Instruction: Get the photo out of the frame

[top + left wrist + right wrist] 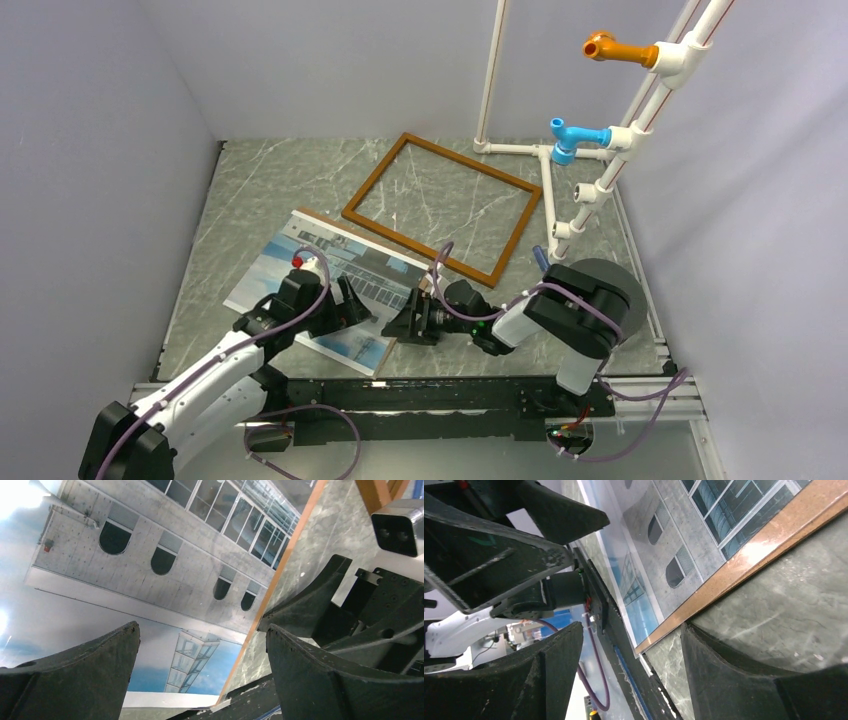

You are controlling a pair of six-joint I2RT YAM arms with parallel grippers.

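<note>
1. Photo [300, 268] and frame [374, 173] lie apart on the grey marbled table [260, 180]. The print is already out of the moulding.
2. We see the photo flat and picture side up, left of centre and near the arm bases. It shows a grey-white building under blue sky. A thin light-brown board edge [749, 550] runs along its right side.
3. We find the frame farther back and to the right, also flat, with bare table showing through its hollow centre. Its near rail runs close beside the photo's far edge, and we cannot tell whether the two touch.
4. Our left gripper [348, 300] hangs over the photo's near right part. In its wrist view the left gripper [202, 630] has its jaws spread as wide as they go. The print [150, 580], its board edge and a strip of table show in the gap, and nothing is held.
5. Our right gripper [405, 322] sits low at the photo's right edge, pointing left toward the other tool. In its own view the right gripper [630, 630] has its jaws well apart, somewhat short of full spread. The photo's near corner and a strip of table [784, 620] show in the gap, and we see no clamp on anything.
6. We note a white pipe stand [600, 180] with orange and blue fittings at the far right.
</note>
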